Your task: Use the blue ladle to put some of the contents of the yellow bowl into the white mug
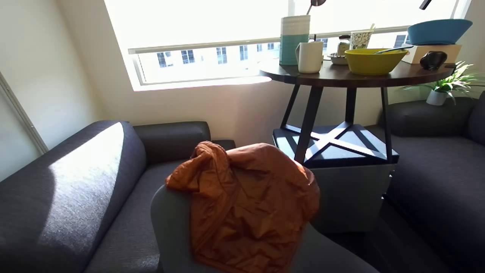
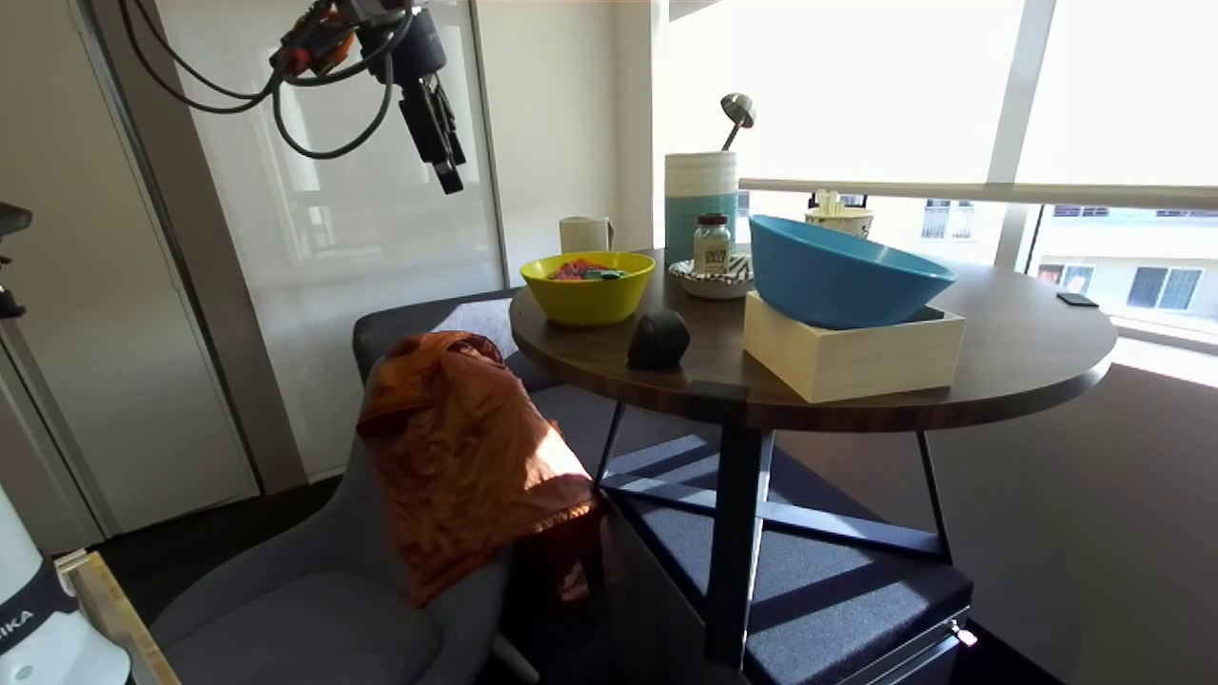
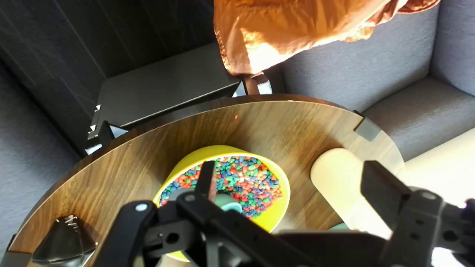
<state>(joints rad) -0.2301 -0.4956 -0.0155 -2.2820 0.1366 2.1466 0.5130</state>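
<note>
1. Nearest is my own gripper (image 3: 291, 181): it hangs high, fingers (image 3: 382, 191) spread wide, nothing between them.
2. Below, the blue ladle (image 3: 227, 202) rests in the yellow bowl (image 3: 195, 158), scoop among the loose bits (image 3: 256, 185). Its handle (image 1: 394, 49), mostly hidden from my wrist by a finger, slants over the rim in an exterior view. I judge it light, stiff and perhaps slick, thin enough to twist in my grip. I'd pinch it outside the rim, well back from the scoop, squarely and firmly.
3. The small red, green and blue bits should yield easily to the scoop, but any tilt could spill them.
4. Beside the bowl, not touching, the white mug (image 3: 336, 174) stands upright on the table (image 3: 267, 122). It may be breakable; I needn't hold it, only pour without knocking it.
5. Farthest, a wide blue dish (image 2: 837, 276) sits tilted on a box (image 2: 866, 362); not my ladle.
</note>
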